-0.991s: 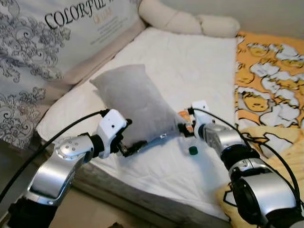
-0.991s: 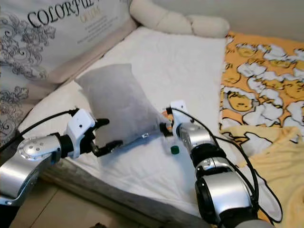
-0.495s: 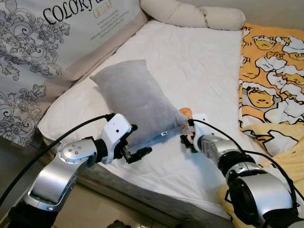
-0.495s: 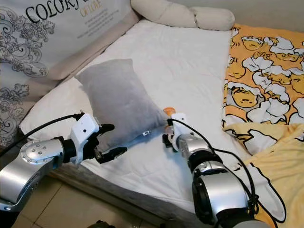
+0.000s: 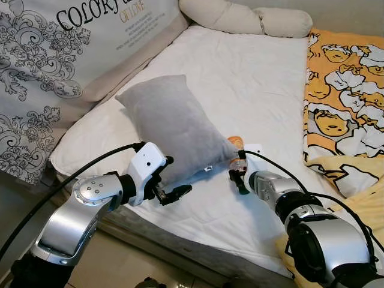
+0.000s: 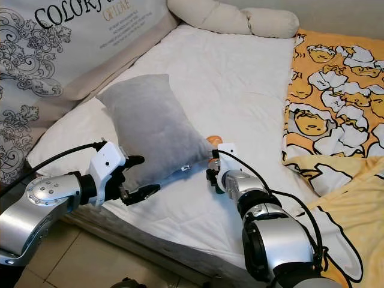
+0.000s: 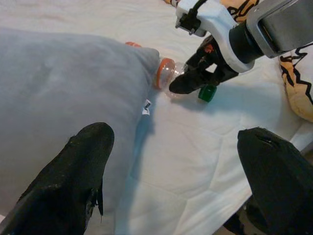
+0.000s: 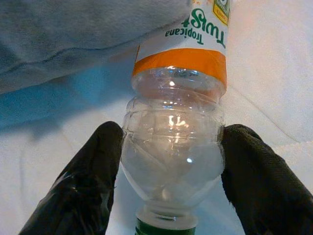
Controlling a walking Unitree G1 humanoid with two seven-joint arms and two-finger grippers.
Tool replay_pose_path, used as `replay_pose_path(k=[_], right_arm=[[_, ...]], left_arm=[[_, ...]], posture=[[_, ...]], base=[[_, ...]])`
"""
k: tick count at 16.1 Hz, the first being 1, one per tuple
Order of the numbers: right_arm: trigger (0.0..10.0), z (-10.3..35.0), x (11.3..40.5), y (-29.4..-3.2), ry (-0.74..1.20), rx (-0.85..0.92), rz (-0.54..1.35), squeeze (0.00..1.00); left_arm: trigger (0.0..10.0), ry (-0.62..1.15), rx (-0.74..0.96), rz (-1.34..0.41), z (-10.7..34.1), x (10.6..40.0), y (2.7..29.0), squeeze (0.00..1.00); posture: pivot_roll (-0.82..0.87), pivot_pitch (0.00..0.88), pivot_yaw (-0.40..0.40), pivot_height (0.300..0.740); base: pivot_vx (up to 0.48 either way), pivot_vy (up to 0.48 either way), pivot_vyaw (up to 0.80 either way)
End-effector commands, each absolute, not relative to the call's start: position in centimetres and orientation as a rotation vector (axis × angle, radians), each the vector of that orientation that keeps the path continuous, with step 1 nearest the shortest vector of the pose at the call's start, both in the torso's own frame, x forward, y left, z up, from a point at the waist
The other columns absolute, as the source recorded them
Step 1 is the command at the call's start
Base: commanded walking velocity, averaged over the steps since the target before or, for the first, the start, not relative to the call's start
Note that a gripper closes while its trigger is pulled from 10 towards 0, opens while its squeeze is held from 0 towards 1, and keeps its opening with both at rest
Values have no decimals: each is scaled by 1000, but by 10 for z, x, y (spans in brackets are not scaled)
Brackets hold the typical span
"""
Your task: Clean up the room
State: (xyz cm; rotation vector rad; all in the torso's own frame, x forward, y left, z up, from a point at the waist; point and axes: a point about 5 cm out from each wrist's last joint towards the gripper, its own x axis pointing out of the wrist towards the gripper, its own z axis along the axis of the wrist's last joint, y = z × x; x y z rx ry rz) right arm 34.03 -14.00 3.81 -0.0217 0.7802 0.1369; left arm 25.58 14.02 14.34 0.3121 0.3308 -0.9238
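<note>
grey pillow (image 6: 150, 133) on white mattress (image 6: 240, 84), both grippers beside.

L end effector (image 7: 171, 161) open wide, arm bent fwd; R end effector (image 8: 171, 171) fingers closed on something.

A bed with a white quilted mattress cover (image 5: 240, 78) fills most of the scene and serves as the landmark. Along its head end lies a long cream bolster (image 5: 246, 18), just below a pale wall (image 5: 348, 12). Against the bed's left side leans a large pale cushion (image 5: 54, 66) printed with grey scrollwork and the word "COLORFUL". Across the bed's right side spreads an orange blanket (image 6: 336, 90) patterned with white and yellow cartoon figures, with a plain yellow cloth (image 6: 354, 204) nearer its foot. Below the bed's near edge shows beige tiled floor (image 6: 96, 264). The light is soft and even.
</note>
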Motion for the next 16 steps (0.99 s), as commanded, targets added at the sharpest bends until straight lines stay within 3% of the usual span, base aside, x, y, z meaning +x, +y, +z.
replay_pose_path(k=[1, 7, 9, 12, 13, 14, 15, 16], right_arm=[[0, 36, 339, -144, 798, -12, 114, 0], [0, 53, 350, -169, 661, 190, -10, 0], [0, 88, 358, -190, 302, 416, -132, 0], [0, 129, 334, -196, -20, 509, -150, 0], [2275, 147, 325, -189, -124, 504, -71, 0], [10000, 162, 316, -178, -185, 502, 60, 0], [10000, 169, 308, -167, -189, 498, 181, 0], [10000, 168, 303, -163, -169, 491, 216, 0]], left_arm=[[10000, 345, 302, -924, 143, 254, 140, 0], [10000, 337, 225, -836, 140, 254, 138, 0], [10000, 313, 139, -754, 142, 256, 137, 0], [10000, 257, 119, -668, 145, 257, 135, 0], [10000, 194, 117, -601, 150, 262, 136, 0], [10000, 70, 112, -434, 158, 270, 143, 0], [10000, -5, 123, -265, 163, 276, 149, 0], [10000, -23, 91, -211, 163, 277, 150, 0]], posture=[[31, 53, 35, 740], [5, 0, 12, 740], [-13, 0, 9, 740], [-40, 0, 28, 740], [-45, 0, 34, 740], [-49, 0, 40, 740], [-48, 0, 40, 740], [-45, 0, 38, 740]], base=[[0, 0, 0], [0, 0, 0], [0, 0, 0], [0, 0, 0], [0, 0, 0], [0, 0, 0], [0, 0, 0], [0, 0, 650]])
